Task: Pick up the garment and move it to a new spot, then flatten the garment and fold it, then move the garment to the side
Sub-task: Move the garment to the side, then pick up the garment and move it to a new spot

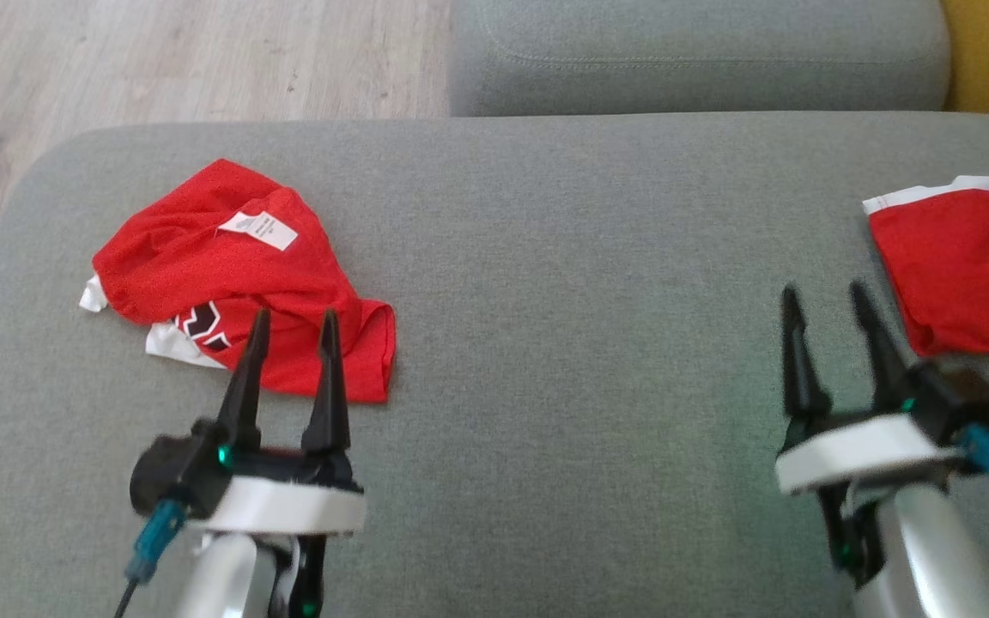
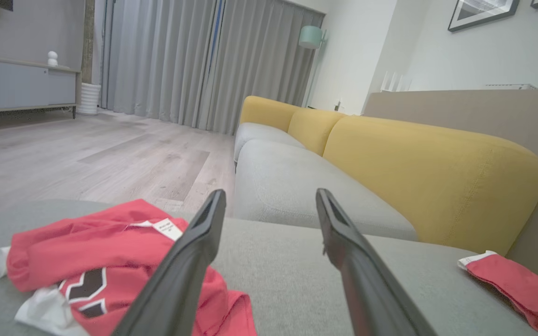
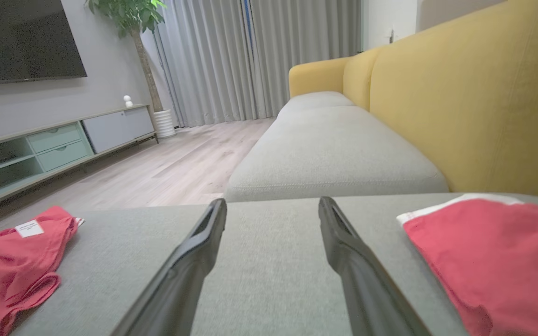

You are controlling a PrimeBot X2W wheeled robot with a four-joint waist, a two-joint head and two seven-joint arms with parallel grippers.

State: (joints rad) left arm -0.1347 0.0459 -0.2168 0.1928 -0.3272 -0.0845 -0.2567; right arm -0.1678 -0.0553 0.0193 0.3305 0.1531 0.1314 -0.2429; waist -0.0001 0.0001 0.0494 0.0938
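The garment [image 1: 220, 266] is a red jersey lying crumpled on the left part of the grey cushion [image 1: 563, 257], with a white label, white edges and a patch of black white-outlined print showing. My left gripper [image 1: 294, 316] stands open at its near edge, its fingertips overlapping the cloth in the head view and nothing between them. In the left wrist view the garment [image 2: 73, 252] lies left of and under the left finger of that gripper [image 2: 270, 192]. My right gripper [image 1: 824, 292] is open over bare cushion far to the right. The right wrist view has the garment [image 3: 12, 261] at lower left, well apart from the right gripper [image 3: 272, 200].
A second red cloth with a white edge [image 1: 967, 266] lies flat at the cushion's right end, just right of my right gripper. Beyond are another grey seat cushion [image 1: 700, 51], a yellow backrest [image 2: 428, 177] and wooden floor [image 1: 160, 60] to the left.
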